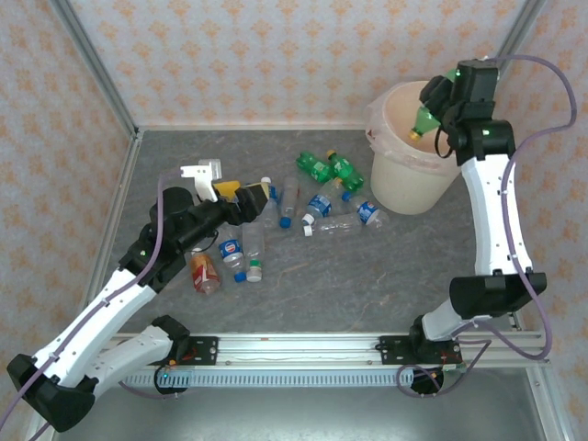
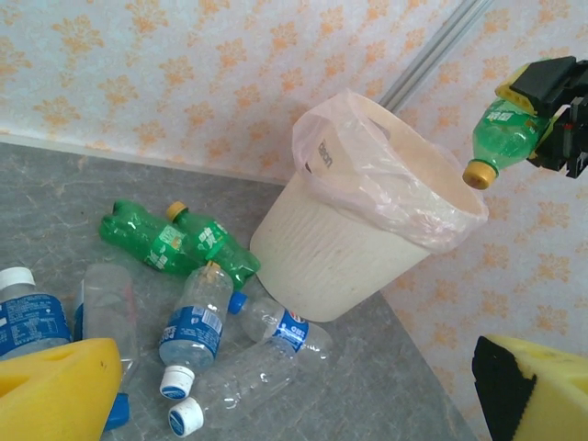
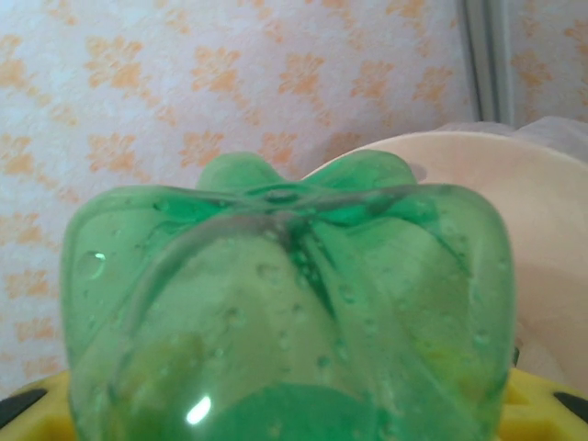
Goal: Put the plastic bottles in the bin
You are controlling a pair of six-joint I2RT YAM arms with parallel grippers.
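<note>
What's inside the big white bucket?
A clear liner bag and pale inner wall show inside the bin. Its bottom is hidden by the rim. The right hand holds a green bottle above it.

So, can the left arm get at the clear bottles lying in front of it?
Probably yes: the left tool is open, and the clear bottles lie just ahead of it, with nothing over them.

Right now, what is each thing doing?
bin: upright, open, bag inside.
held green bottle: capped, gripped above the bin, cap pointing down.
right end effector: shut on the held green bottle.
table bottles: lying down, outside the bin.
left end effector: open, empty.
</note>
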